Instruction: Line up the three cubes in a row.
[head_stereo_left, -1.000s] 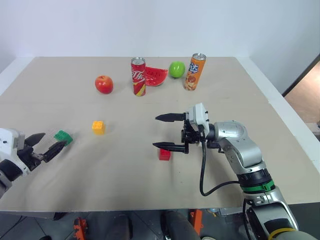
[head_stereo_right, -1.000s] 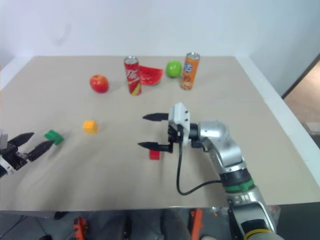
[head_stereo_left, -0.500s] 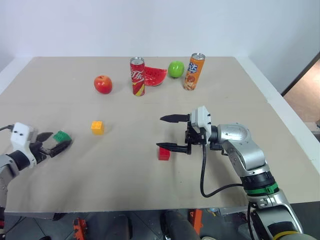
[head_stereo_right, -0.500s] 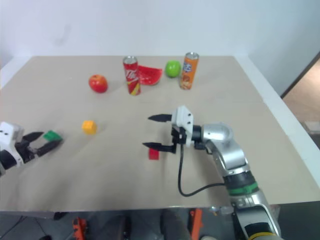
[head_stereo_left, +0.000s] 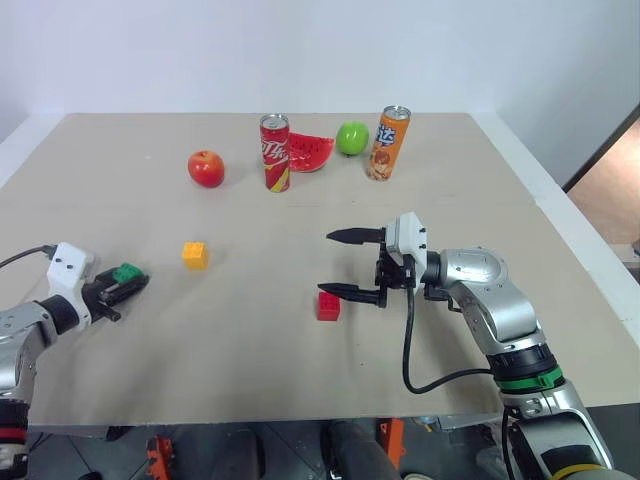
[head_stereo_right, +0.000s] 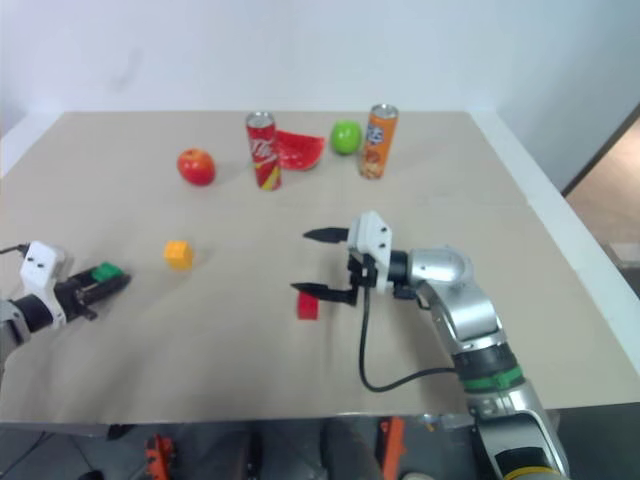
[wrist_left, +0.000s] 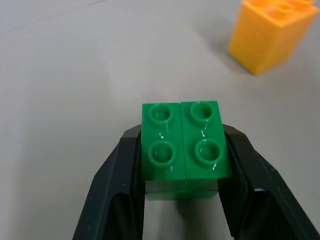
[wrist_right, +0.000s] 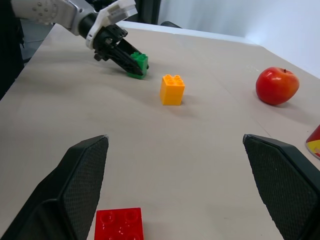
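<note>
Left fingers (wrist_left: 127, 185) closed on green cube (wrist_left: 184, 142), yellow-orange cube (wrist_left: 270, 35) near

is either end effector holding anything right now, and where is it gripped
The left end effector is shut on the green cube, fingers on its two opposite side faces. The right end effector is open, holding nothing.

Three small studded plastic building cubes lie on the table: one green plastic cube (wrist_left: 183, 145) at about nine o'clock of the tabletop, one yellow-orange plastic cube (head_stereo_left: 195, 254) just toward the centre from it, and one red plastic cube (head_stereo_left: 328, 305) near the middle. Two tall metal drink cans stand toward twelve o'clock: one red can (head_stereo_left: 275, 153) and one orange can (head_stereo_left: 389, 143). Two round apples sit in the same far band: one red apple (head_stereo_left: 206, 168) at eleven o'clock and one green apple (head_stereo_left: 352, 138) between the cans. One red watermelon slice (head_stereo_left: 311, 151) lies beside the red can.
</note>
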